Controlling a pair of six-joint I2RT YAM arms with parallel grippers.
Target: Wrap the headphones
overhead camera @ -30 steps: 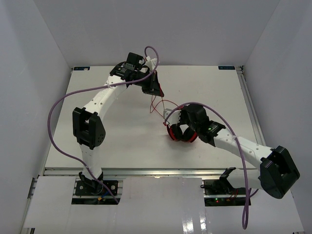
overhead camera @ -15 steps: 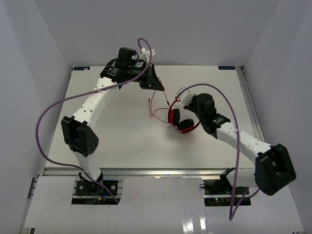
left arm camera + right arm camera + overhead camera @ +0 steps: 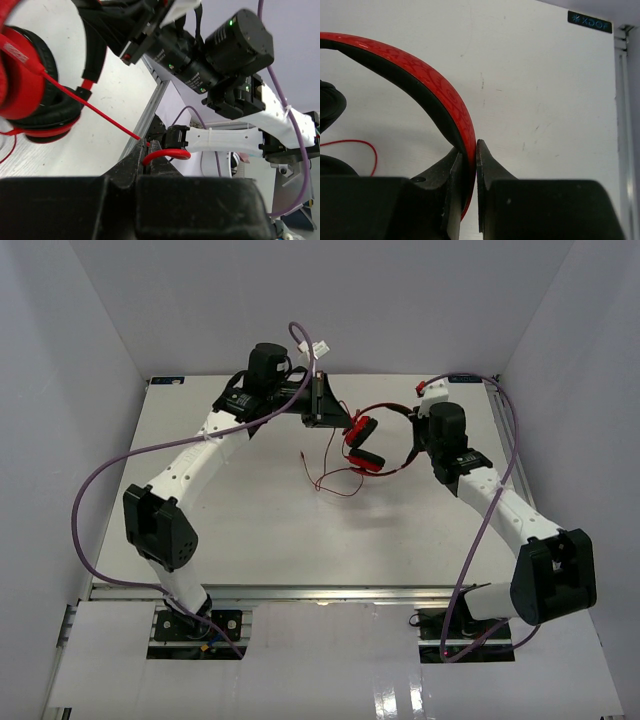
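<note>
White shells and black joints are covering both arms; the left claw and right claw are showing black; purple cables are trailing alongside.

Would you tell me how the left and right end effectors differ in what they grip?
The left end effector pinches the thin red cable; the right end effector clamps the broad red-and-black headband. The left sits beside the ear cups, the right at the far side of the headband arc. Both are shut on the same headphones.
</note>
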